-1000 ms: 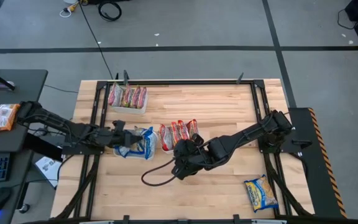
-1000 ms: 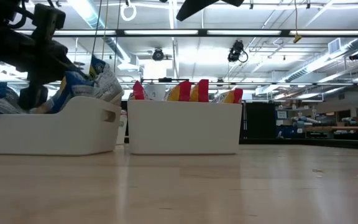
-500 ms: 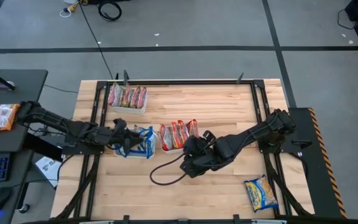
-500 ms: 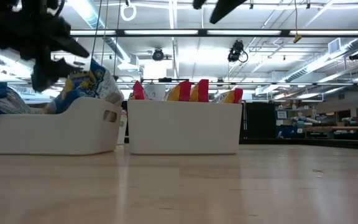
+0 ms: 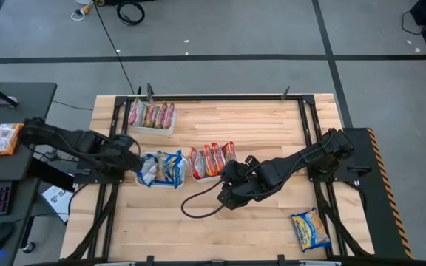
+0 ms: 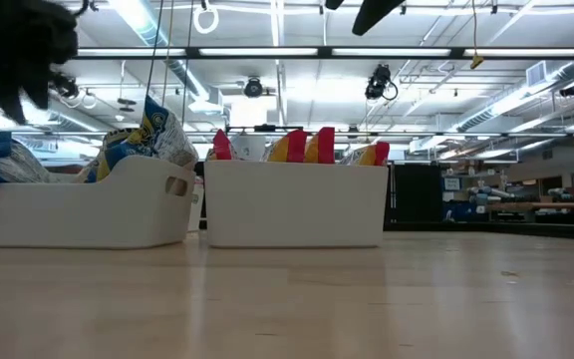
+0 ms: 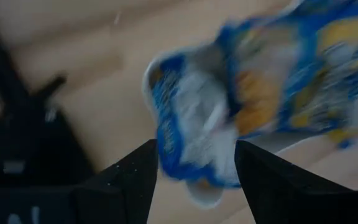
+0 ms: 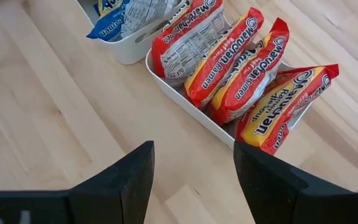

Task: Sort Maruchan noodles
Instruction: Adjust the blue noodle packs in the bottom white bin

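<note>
One yellow packet [image 5: 310, 229] left loose on worktop [image 5: 257, 125], so we send right gripper [image 5: 228, 198], fingers wide and empty, there next; left gripper [image 5: 129, 158] fingers wide by blue packets [image 5: 161, 168].

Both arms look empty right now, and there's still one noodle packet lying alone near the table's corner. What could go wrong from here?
1. The blue-and-yellow packets stick up crookedly above their white tray; one might tip out if bumped by the left gripper, which is open close beside them.
2. The yellow packet lies near the table's edge; a clumsy grab by the right gripper could push it off.
3. A black cable loops over the table below the right arm and might snag.
</note>
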You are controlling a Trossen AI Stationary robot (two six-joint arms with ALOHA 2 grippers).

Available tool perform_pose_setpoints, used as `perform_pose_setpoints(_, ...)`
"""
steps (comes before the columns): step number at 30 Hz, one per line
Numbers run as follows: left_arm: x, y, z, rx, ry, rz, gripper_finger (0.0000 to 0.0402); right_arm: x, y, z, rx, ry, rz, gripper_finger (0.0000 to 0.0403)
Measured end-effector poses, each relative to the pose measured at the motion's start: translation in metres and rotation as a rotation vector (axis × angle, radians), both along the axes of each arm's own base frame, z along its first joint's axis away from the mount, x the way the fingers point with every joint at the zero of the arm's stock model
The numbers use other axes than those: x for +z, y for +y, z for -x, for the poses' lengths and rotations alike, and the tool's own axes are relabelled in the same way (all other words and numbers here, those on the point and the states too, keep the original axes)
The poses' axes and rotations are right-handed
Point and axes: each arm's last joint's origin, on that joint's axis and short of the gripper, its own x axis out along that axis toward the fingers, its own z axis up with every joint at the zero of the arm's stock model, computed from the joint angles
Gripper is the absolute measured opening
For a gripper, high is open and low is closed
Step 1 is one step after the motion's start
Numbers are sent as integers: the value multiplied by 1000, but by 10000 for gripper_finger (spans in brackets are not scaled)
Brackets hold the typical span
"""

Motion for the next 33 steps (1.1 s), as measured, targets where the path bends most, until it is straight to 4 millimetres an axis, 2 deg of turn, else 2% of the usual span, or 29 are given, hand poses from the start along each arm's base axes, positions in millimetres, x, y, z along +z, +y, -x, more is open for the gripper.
perform_pose_setpoints(4,-23,-5,-8,21,151,56,218,0,0,0,24,14,9,225)
perform_pose_setpoints(7,-32,-8,-15,40,214,53,218,-1,1,1,35,25,-7,225)
perform_pose_setpoints(14,-40,-10,-37,68,191,29,206,-1,8,4,128,70,-13,224)
perform_pose_setpoints(17,-44,-11,-46,73,164,6,164,-1,10,6,158,83,14,224)
perform_pose_setpoints(21,-47,-13,-55,96,125,-12,66,-2,13,14,189,132,100,224)
perform_pose_setpoints(23,-46,-13,-57,125,83,-19,21,-3,12,20,194,181,149,224)
perform_pose_setpoints(28,-27,-15,-64,161,-29,-114,15,1,10,38,201,291,220,224)
perform_pose_setpoints(33,-4,-26,-65,128,-114,-314,8,1,17,46,171,292,212,224)
